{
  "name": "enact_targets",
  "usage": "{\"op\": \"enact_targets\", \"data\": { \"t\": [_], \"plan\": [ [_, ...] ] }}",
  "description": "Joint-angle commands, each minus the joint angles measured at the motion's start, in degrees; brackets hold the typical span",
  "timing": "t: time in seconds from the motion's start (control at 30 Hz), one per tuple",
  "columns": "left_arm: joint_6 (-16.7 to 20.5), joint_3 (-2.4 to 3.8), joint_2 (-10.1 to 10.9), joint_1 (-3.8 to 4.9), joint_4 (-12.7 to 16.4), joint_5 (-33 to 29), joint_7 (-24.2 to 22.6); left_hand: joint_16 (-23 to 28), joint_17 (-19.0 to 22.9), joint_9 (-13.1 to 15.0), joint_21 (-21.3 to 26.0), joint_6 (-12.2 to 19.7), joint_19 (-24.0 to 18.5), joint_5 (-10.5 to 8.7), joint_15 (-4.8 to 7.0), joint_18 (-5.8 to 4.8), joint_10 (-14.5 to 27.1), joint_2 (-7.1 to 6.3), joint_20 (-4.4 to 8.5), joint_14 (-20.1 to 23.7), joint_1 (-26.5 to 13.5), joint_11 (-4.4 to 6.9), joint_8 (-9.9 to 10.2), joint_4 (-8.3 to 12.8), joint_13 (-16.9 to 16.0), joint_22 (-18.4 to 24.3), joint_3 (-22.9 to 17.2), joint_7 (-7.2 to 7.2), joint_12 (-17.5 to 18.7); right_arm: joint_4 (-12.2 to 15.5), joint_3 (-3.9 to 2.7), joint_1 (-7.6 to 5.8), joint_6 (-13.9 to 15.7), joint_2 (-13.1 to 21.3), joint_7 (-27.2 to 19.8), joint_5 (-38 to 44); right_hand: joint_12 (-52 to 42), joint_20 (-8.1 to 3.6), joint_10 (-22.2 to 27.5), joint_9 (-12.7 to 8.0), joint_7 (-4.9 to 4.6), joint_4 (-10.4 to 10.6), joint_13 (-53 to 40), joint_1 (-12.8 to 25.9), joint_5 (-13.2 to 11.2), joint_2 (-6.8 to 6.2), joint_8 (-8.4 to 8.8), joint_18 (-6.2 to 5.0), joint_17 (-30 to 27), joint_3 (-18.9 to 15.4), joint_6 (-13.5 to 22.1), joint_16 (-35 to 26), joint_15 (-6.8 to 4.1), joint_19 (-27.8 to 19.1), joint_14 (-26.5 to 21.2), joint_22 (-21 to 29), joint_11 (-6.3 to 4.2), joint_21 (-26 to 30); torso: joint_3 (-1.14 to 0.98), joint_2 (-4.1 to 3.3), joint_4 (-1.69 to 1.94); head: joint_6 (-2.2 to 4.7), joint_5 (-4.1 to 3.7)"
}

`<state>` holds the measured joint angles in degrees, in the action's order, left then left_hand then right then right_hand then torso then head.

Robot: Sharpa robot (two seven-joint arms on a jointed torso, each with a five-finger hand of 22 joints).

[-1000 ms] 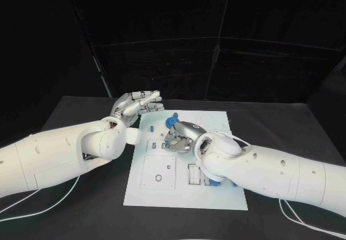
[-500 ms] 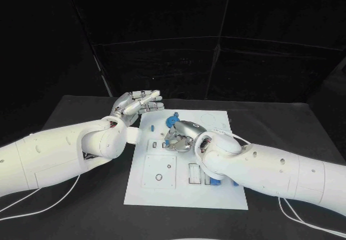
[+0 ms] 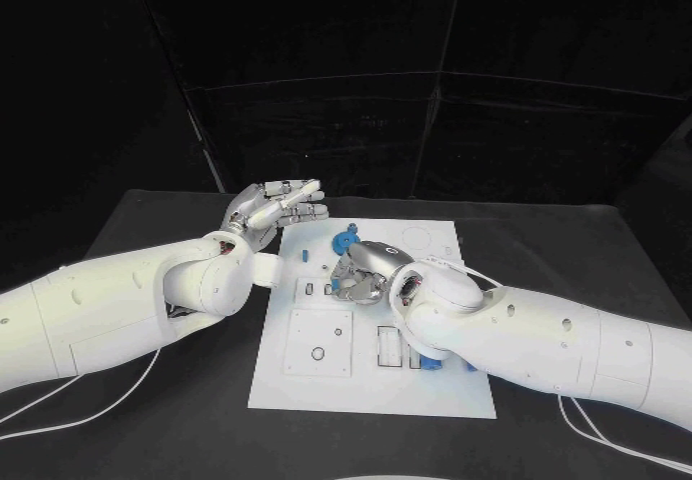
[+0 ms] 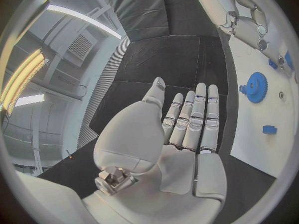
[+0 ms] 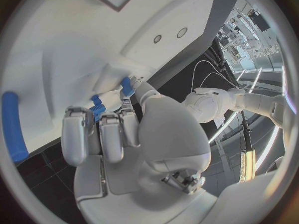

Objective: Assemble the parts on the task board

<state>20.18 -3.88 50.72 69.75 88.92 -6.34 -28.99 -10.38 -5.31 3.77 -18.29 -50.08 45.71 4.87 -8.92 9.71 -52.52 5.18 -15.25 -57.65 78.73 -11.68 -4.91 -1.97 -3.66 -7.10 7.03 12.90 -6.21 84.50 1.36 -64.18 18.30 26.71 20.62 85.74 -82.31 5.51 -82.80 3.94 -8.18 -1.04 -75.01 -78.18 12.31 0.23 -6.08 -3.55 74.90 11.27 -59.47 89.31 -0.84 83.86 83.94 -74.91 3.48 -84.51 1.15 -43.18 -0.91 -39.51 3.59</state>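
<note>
The right silver hand (image 3: 364,268) pinches a small blue plastic part (image 5: 97,107) over the white task board (image 3: 325,385); the left silver hand (image 3: 274,210) hovers spread, farther off.

White task board (image 3: 369,380); blue parts (image 3: 343,241) seemingly scattered.

Right robot hand (image 3: 364,270) hides small blue part's (image 5: 98,107) shape.
</note>
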Motion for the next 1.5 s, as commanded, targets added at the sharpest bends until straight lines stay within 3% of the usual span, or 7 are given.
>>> {"op": "enact_targets", "data": {
  "t": [0.03, 0.8, 1.1, 1.2, 1.3, 1.5],
  "plan": [
    [-0.7, 0.06, 0.0, 0.10, 0.0, 0.0, -0.2, 0.2, 0.1, 0.1, 0.2, -0.4, 0.3, -0.18, -0.15, 0.77, -0.5, 0.49, -0.15, -0.1, 0.1, -0.02, 0.2, 0.4, 0.0, 0.1, 0.1, 1.66, 0.2, 0.0, 0.27, 0.25, -2.3, 0.2, 2.1, 1.2, 0.3, -0.31, 0.3, 0.1, -0.11, -0.1, -5.7, -0.1, -0.1, -0.60, 0.09, 0.86, 13.5, 0.3, 0.4, 0.1, -0.03, 0.0, 5.7, -1.9, -0.11, 0.0, 0.00, -0.02, 0.04, -0.05, 0.01],
    [-0.6, 0.06, 0.1, 0.10, 0.1, 0.0, -0.2, 0.2, 0.1, 0.0, 0.2, -0.4, 0.3, -0.19, -0.15, 0.76, -0.5, 0.50, -0.14, -0.1, 0.1, -0.03, 0.2, 0.5, 0.0, 0.1, 0.1, 1.67, 0.2, -0.1, 0.27, 0.27, -2.0, 0.1, 2.5, 1.4, 1.0, 0.11, 0.9, -0.2, -0.83, 0.6, -5.0, 2.3, 0.4, -3.18, 1.34, 0.84, 13.4, -0.5, 2.6, 0.0, 0.48, -0.1, 5.7, -1.8, 0.53, 0.1, 0.01, 0.00, 0.03, -0.15, 0.10],
    [-0.6, 0.06, 0.1, 0.10, 0.1, 0.0, -0.1, 0.2, 0.1, 0.0, 0.2, -0.4, 0.3, -0.19, -0.15, 0.76, -0.5, 0.50, -0.14, -0.1, 0.1, -0.03, 0.2, 0.5, 0.0, 0.1, 0.1, 1.67, 0.2, -0.2, 0.27, 0.27, -0.9, -0.1, 2.3, 1.4, 1.5, 0.46, 1.5, -0.1, -1.11, 1.2, -4.4, 3.3, -1.4, -3.85, 1.69, 0.81, 13.3, -1.4, 3.7, 0.0, 0.81, -0.1, 5.7, -1.7, 0.86, 0.1, 0.01, -0.01, 0.00, 0.01, 0.19],
    [-0.6, 0.06, 0.1, 0.10, 0.1, 0.0, -0.1, 0.2, 0.1, 0.0, 0.2, -0.4, 0.3, -0.19, -0.15, 0.76, -0.5, 0.51, -0.14, -0.1, 0.1, -0.04, 0.2, 0.5, 0.0, 0.1, 0.1, 1.68, 0.3, -0.1, 0.27, 0.27, 0.0, -0.1, 2.4, 1.4, 2.0, 0.57, 2.0, -0.1, -1.28, 1.5, -3.9, 3.6, -2.2, -4.12, 2.03, 0.82, 13.3, -1.9, 4.6, 0.0, 0.94, -0.1, 5.7, -1.7, 1.01, 0.1, 0.02, -0.01, 0.02, 0.06, 0.39],
    [-0.6, 0.06, 0.2, 0.10, 0.0, 0.0, -0.1, 0.2, 0.1, 0.0, 0.2, -0.3, 0.3, -0.15, -0.16, 0.76, -0.5, 0.64, -0.14, -0.1, 0.2, -0.04, 0.3, 0.7, 0.0, 0.1, 0.0, 1.69, 0.3, 0.0, 0.27, 0.27, 1.7, -0.1, 2.4, 1.4, 4.2, 0.92, 4.3, -0.2, -1.81, 2.4, -1.3, 4.1, -4.9, -4.72, 2.38, 0.79, 13.2, -3.2, 7.2, -0.1, 1.36, -0.2, 5.6, -1.6, 1.51, 0.2, -0.01, 0.00, 0.01, 0.10, 0.59],
    [-0.7, 0.06, 0.2, 0.10, 0.0, 0.0, 0.2, 0.2, 0.1, 0.0, 0.2, -0.3, 0.3, -0.13, -0.15, 0.76, -0.4, 0.76, -0.14, -0.2, 0.4, -0.04, 0.3, 0.8, 0.0, 0.1, -0.1, 1.68, 0.3, 0.8, 0.26, 0.47, 7.7, 0.5, 0.5, 1.4, 6.1, 1.63, 6.5, -0.2, -2.76, 5.2, 1.1, 3.9, -5.1, -6.34, 2.30, 0.78, 13.0, -6.0, 11.3, -0.2, 2.09, -0.3, 5.6, -1.5, 2.38, 0.3, -0.04, 0.01, 0.00, 0.11, 0.58]
  ]
}}
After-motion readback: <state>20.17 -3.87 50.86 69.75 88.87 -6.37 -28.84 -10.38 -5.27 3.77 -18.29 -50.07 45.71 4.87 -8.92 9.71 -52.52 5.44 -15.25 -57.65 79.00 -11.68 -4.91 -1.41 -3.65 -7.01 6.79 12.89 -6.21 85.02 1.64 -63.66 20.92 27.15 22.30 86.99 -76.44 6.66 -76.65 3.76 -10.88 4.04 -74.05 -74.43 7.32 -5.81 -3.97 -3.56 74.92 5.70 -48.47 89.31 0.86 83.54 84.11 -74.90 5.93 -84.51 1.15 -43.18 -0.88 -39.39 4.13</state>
